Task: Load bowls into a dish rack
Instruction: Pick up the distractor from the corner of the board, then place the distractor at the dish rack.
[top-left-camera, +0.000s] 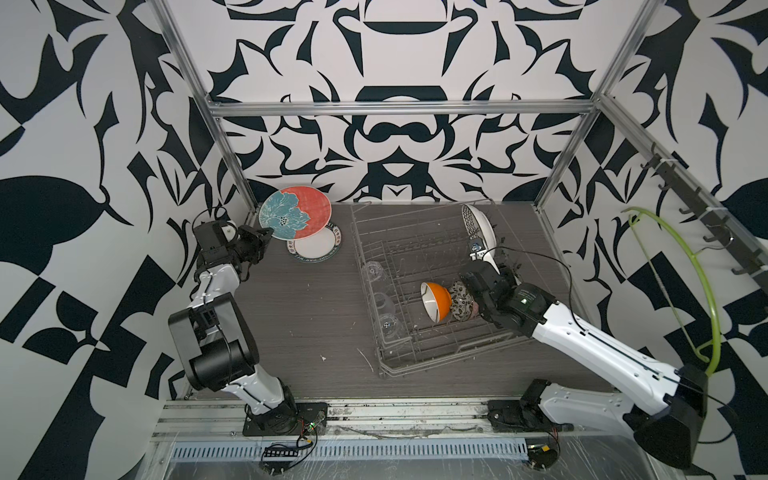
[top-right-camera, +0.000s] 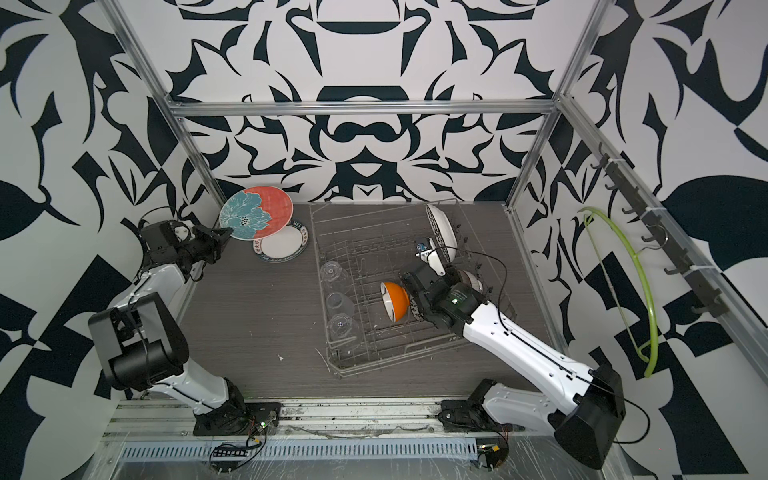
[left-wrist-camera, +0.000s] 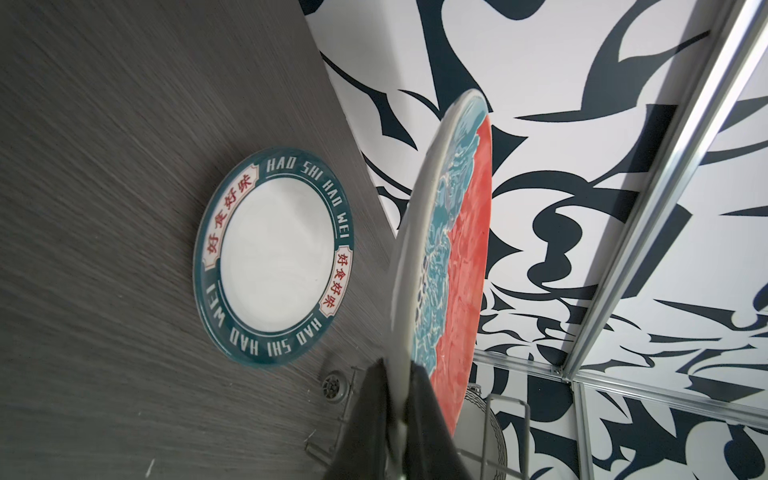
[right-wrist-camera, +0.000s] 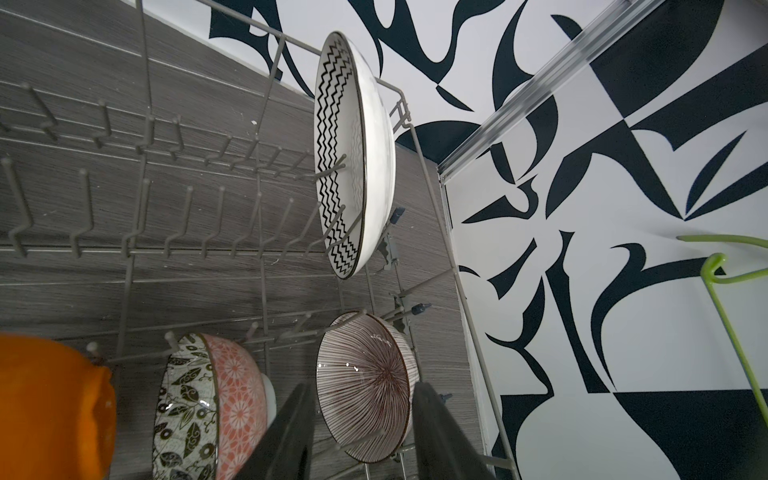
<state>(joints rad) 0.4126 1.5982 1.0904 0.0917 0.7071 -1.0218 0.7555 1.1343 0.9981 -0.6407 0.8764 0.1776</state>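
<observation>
All three bowls are standing on edge among the tines of the dish rack (top-left-camera: 390, 357), which is sitting on the right half of the bench (top-left-camera: 307, 316). The orange bowl (top-left-camera: 438, 299) is tipping its white inside toward the rack's left wall. The floral bowl (top-left-camera: 459, 301) is leaning just beside it. The striped bowl (right-wrist-camera: 365, 386) is resting next along, near the rack's right wall, and in both top views the right arm (top-left-camera: 582, 336) is mostly covering it.

In the right wrist view, that arm's jaws are standing spread, with the striped bowl showing in the gap between them. I cannot tell whether they are touching it.

A zigzag-patterned dish (top-left-camera: 478, 226) is standing upright at the rack's far right corner. Three clear glasses (top-left-camera: 384, 303) are lying in a row along its left side.

The left arm (top-left-camera: 216, 282) is reaching toward the bench's far left corner, its jaws pinching the rim of the flower plate (left-wrist-camera: 453, 249). That plate is hanging tilted, raised off the bench, above a white plate with a teal rim (left-wrist-camera: 276, 257) that is lying flat.
</observation>
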